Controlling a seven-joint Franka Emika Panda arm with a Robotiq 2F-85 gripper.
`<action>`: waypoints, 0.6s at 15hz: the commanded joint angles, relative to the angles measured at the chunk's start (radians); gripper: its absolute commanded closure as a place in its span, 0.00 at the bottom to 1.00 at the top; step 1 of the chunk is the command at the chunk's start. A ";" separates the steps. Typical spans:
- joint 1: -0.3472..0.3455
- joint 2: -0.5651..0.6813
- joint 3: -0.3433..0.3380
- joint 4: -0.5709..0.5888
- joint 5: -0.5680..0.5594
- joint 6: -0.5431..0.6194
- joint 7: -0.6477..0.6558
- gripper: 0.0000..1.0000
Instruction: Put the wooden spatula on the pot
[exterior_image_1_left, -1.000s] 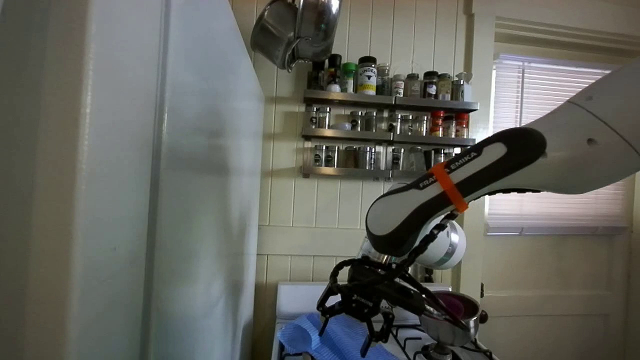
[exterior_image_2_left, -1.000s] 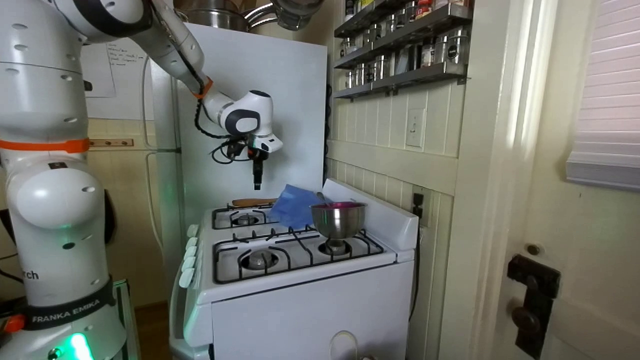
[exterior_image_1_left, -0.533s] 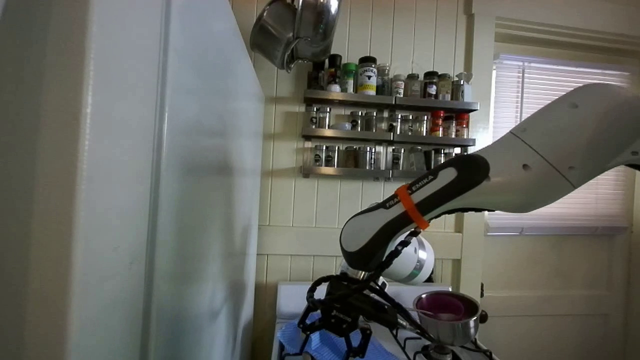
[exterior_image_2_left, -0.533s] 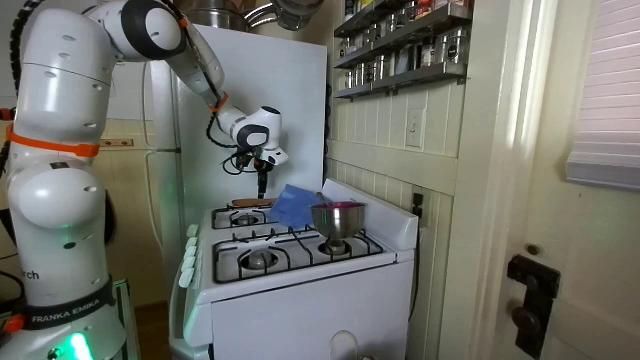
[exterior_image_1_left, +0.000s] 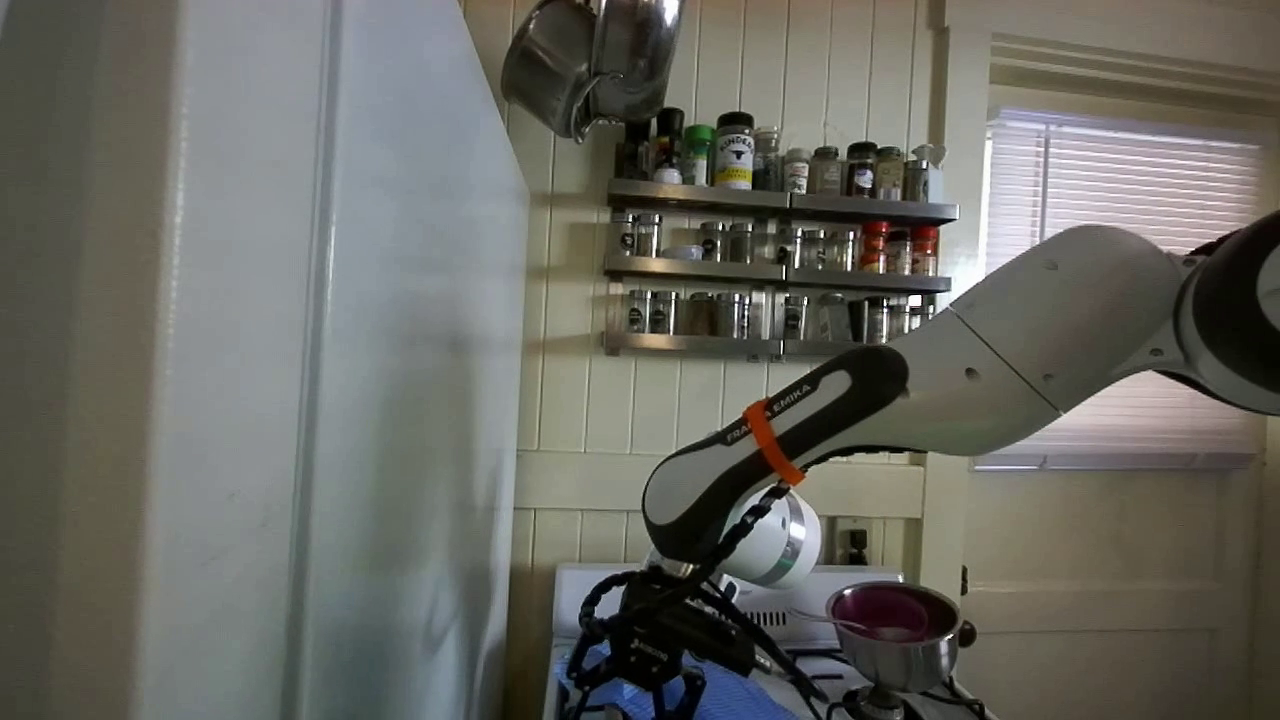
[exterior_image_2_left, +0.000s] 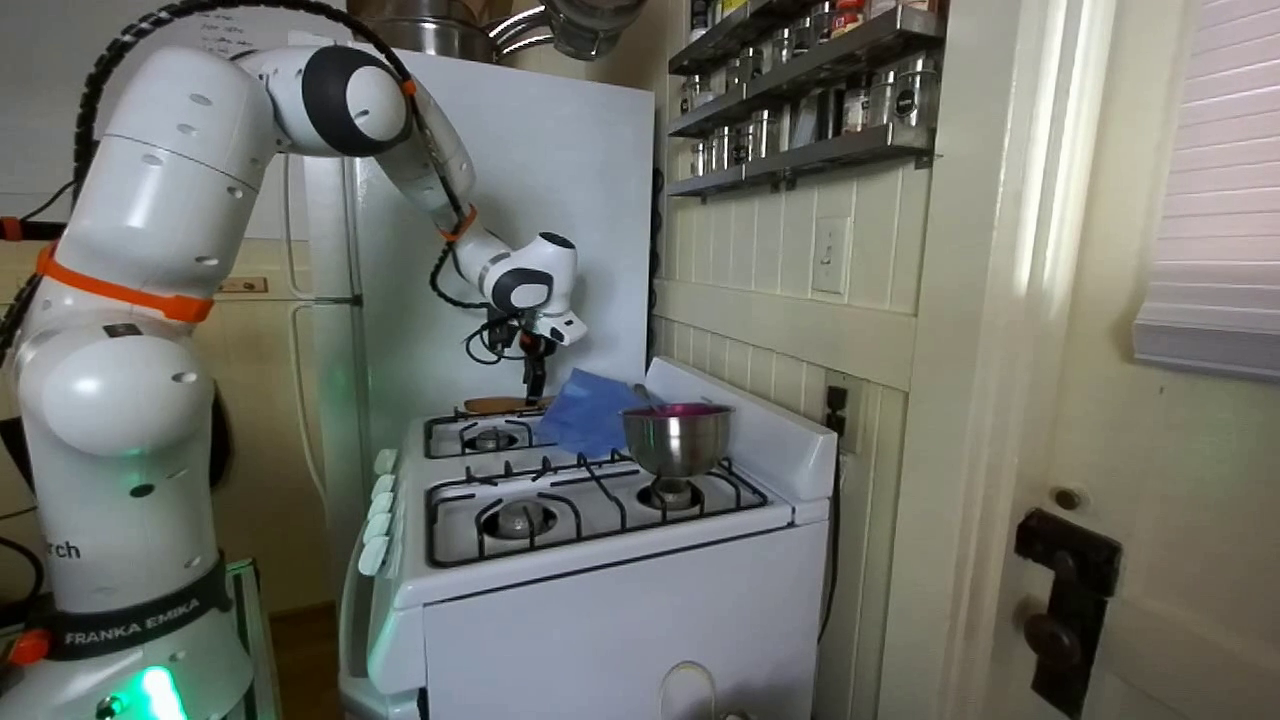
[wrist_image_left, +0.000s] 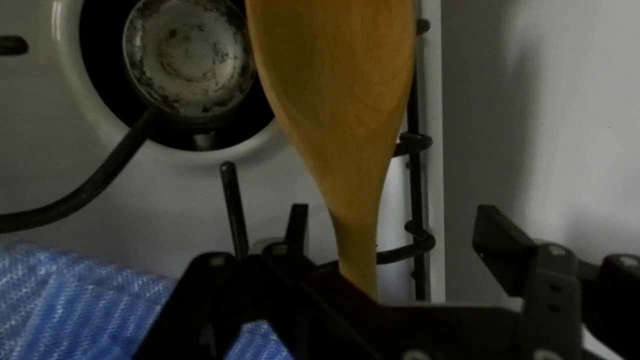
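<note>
Arm (exterior_image_2_left: 190, 160): lower and reaching further in than half a second ago, bringing the pincer (wrist_image_left: 395, 232) down toward the spatula (wrist_image_left: 345, 85); cloth (exterior_image_2_left: 588, 420) and pot (exterior_image_2_left: 675, 445) unmoved.
Spatula: lies over the grate (wrist_image_left: 40, 218) on the tabletop (wrist_image_left: 170, 230), near the fridge (exterior_image_2_left: 590, 180); not lifted.
Pincer: jaws wide apart, gripping nothing.
Key relation: in the wrist view the handle shows between the jaws, nearer the cloth-side one; blade points away ahead, partly across the burner (wrist_image_left: 187, 60).
Long axis: roughly square to the closing line, so a plain squeeze should do.
Height: can't tell if jaw tips are level with the handle; in an exterior view they overlap the spatula (exterior_image_2_left: 495, 405). Slight drop likely wanted first.
Handle end: hidden under the pincer.
Edge: tabletop rim runs just beside the spatula; far jaw shows beyond it, against what is probably the fridge's side. Tight there.
Cloth side: cloth near the other jaw, could snag.
Grate: bars pass under the handle; tips might knock one.
Way out: straight up seems roomiest, then past the cloth.
Pot: silver outside, maroon inside, at the tabletop's back, well apart from the pincer; placing still to come.
</note>
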 joint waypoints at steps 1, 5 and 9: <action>0.018 0.049 -0.018 0.057 -0.021 -0.039 -0.006 0.41; 0.021 0.066 -0.023 0.076 -0.025 -0.048 -0.008 0.73; 0.027 0.065 -0.031 0.084 -0.037 -0.057 -0.005 0.97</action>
